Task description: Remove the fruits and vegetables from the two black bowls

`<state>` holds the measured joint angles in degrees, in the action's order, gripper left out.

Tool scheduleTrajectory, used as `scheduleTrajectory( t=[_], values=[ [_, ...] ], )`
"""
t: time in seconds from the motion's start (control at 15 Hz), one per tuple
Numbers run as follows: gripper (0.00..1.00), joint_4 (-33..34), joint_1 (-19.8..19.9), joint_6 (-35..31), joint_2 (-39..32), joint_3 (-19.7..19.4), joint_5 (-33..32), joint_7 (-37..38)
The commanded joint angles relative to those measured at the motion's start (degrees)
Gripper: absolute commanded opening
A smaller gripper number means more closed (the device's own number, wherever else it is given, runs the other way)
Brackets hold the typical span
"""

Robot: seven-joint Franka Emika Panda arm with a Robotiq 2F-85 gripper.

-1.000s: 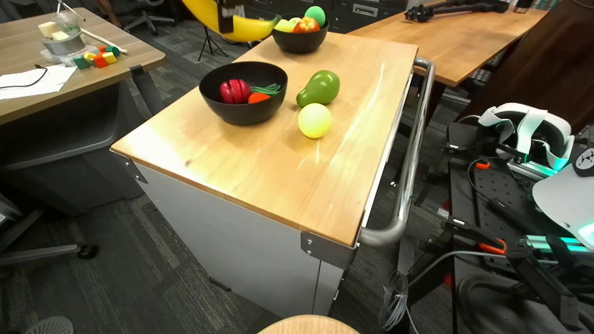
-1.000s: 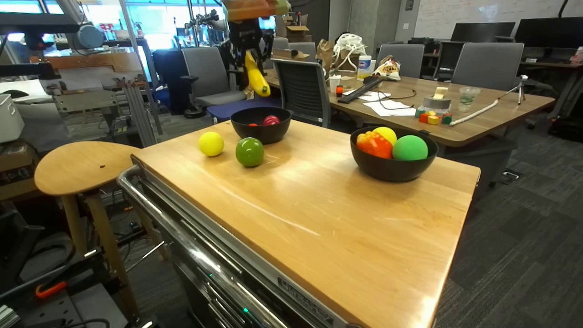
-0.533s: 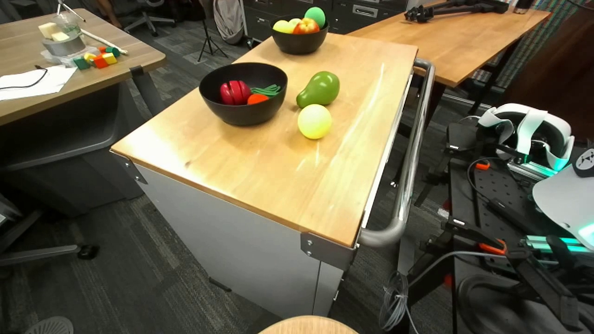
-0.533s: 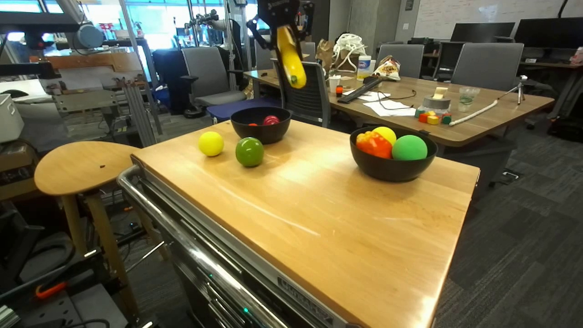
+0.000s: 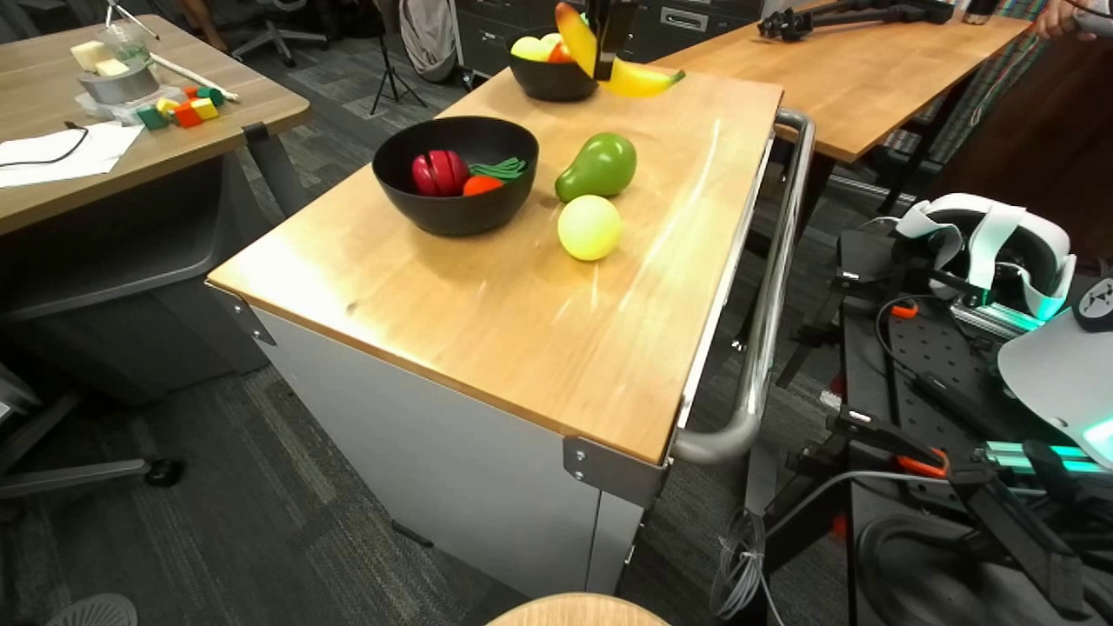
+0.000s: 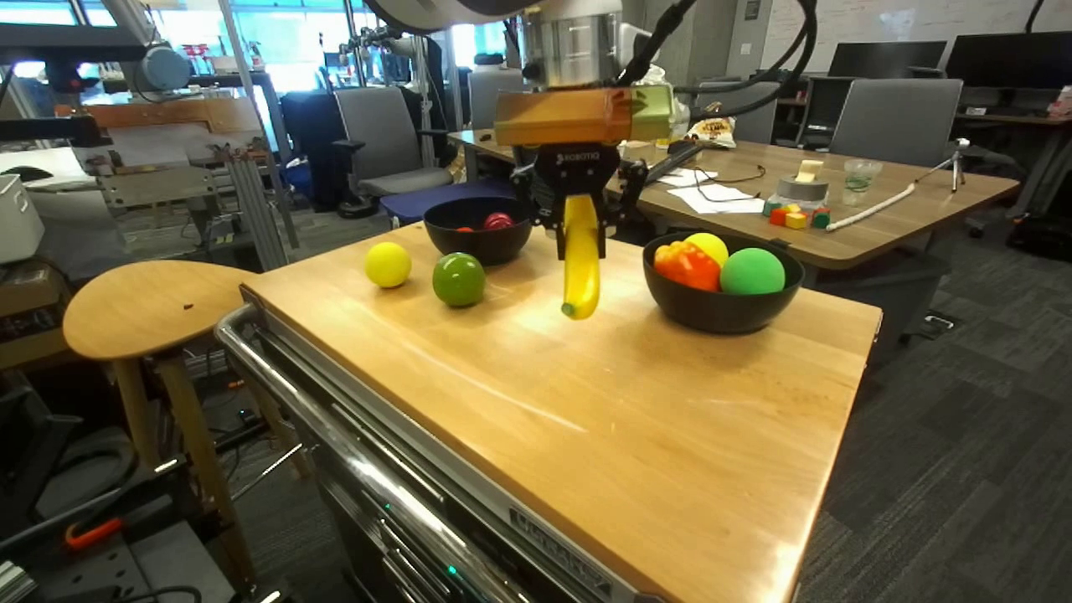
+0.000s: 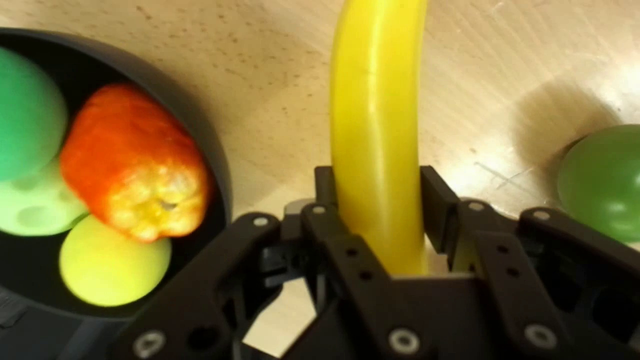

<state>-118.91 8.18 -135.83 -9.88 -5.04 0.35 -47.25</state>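
One banana (image 6: 581,268) has just been brought down and across by the tool (image 7: 378,187): half a second ago it was shown much higher, and now it is held over the desk (image 6: 636,452), between the black bowl (image 5: 456,213) with the green beans (image 5: 498,168) and the other black bowl (image 6: 712,314) with the green ball (image 6: 754,272), outside both. Its sides are pressed by the fingers (image 7: 440,205), so a closed grip on it can be read; whether the desk is touched cannot be told, though a small gap is suspected. Its green tip is pointed towards the metal rail (image 5: 781,261).

No shift is seen in the rest. The green pear (image 5: 600,165) and a yellow ball (image 5: 589,226) are left on the desk, near the bowl where a red sliced piece (image 5: 441,172) and an orange-red piece (image 5: 483,184) also lie. Beside the green ball, a red-and-yellow pepper or apple (image 6: 688,265) and a second yellow ball (image 7: 115,262) are yet to be taken out.

By this move, the banana's removal is judged nearly finished: it should next be lowered and released gently, since a curved fruit may be rocked on landing.
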Motion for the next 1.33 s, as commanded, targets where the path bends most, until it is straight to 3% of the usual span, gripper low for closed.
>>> scheduleTrajectory(
  t=[0.0,0.27,0.33,0.47,0.67,1.0,1.27],
  values=[
    [0.17,0.12,-0.49,-3.38,-3.45,1.49,-0.58,1.51],
    [0.17,1.59,-1.18,-4.97,-7.06,2.08,-4.09,4.99],
    [0.67,2.07,-1.97,-4.03,-6.97,1.69,-6.20,7.93],
    [0.73,2.39,-3.32,-0.31,-5.26,1.56,-9.81,13.15],
    [0.98,1.84,-4.86,5.80,-0.04,3.48,-11.34,16.64],
    [1.00,4.30,-7.83,12.56,8.80,8.04,-7.55,12.39],
    [1.00,11.05,-10.49,12.19,5.12,9.86,-0.57,5.53]
  ],
)
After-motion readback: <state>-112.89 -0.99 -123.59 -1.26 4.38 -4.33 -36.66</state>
